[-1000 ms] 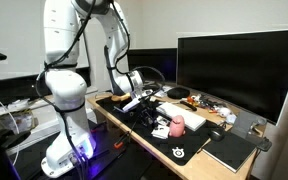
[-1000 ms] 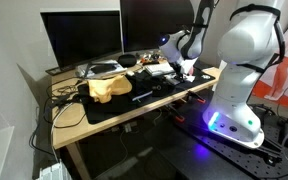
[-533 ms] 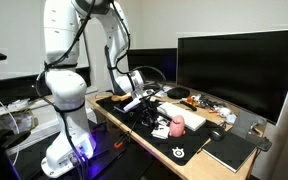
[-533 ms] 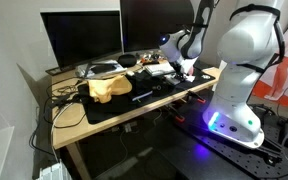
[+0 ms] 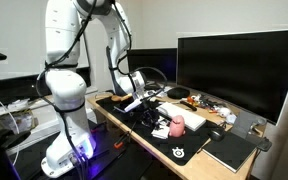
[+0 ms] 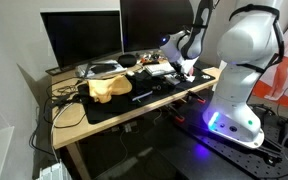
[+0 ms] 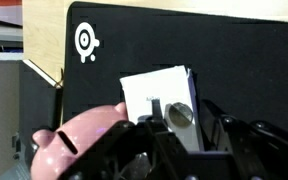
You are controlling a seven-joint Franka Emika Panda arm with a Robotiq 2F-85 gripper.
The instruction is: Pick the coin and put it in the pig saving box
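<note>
nearest in the wrist view, the claw [image 7: 184,150] fills the bottom edge as two dark masses with a gap between them. the coin [image 7: 180,116] sits in that gap, a small silver disc seen almost face-on. the jaws stand apart on either side of it, but i cannot tell whether they already press on it or only bracket it. just past the coin lies a white card [image 7: 154,88], and the coin appears to rest on or against it. the pig saving box [image 7: 79,145] is low on the left of this view, just beside the card and the claw's left jaw. so the coming move looks like a short sideways carry to the left, not a reach forward. a dark line on the pig's back may be its slot — too blurred to be sure of its direction. beyond them runs the black mat [image 7: 234,50] with its round white logo [image 7: 85,40]. farthest, at the upper left, is the pale wooden tabletop [image 7: 44,35].
</note>
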